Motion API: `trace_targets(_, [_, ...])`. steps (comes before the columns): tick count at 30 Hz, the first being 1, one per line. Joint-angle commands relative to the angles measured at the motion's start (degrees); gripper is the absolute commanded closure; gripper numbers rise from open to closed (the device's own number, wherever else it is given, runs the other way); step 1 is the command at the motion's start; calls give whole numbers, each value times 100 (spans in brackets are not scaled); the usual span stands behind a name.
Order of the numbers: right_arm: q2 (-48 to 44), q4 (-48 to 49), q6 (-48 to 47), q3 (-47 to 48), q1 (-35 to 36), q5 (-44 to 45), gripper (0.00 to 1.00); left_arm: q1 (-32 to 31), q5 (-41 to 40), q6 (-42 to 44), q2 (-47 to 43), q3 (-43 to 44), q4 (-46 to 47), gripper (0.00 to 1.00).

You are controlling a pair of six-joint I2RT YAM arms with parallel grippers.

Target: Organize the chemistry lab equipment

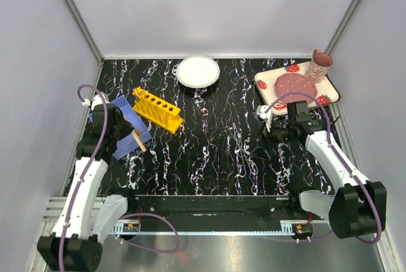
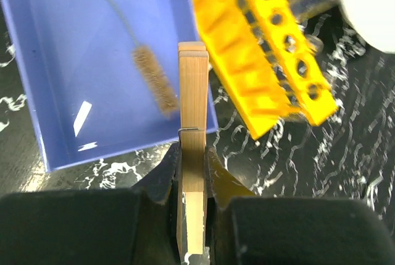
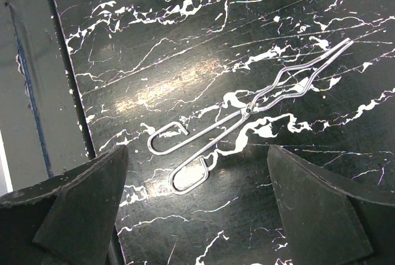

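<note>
My left gripper (image 1: 131,134) (image 2: 192,178) is shut on a pale wooden stick (image 2: 192,92) (image 1: 139,141), held over the near edge of a blue tray (image 2: 74,42) (image 1: 127,123). A short brown brush (image 2: 154,79) on a wire handle lies in that tray. The yellow rack (image 1: 158,110) (image 2: 265,49) with round holes lies just right of the tray. My right gripper (image 1: 269,130) (image 3: 197,215) is open and empty, hovering over thin metal tongs (image 3: 247,109) that lie flat on the table. No clear tubes show plainly.
A round white plate (image 1: 198,71) sits at the back centre and shows in the left wrist view (image 2: 370,5). A strawberry-printed tray (image 1: 330,91) with a pink cup (image 1: 318,66) stands at the back right, just behind my right arm. The tabletop (image 1: 216,151) is black marble-patterned.
</note>
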Motion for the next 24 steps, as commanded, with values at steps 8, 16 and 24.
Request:
trace_targets(8, [-111,66,-117,-26,10,77,0,2600,1313,-868,2035,357,1142,100])
trace_targets(16, [-59,66,-153,-35,10,95,0,2953,1384,-852,2925,814,1222,66])
trace_targets(24, [55,30,-170,0,10,104,0,3015,1577,-667,2487,692,1309,11])
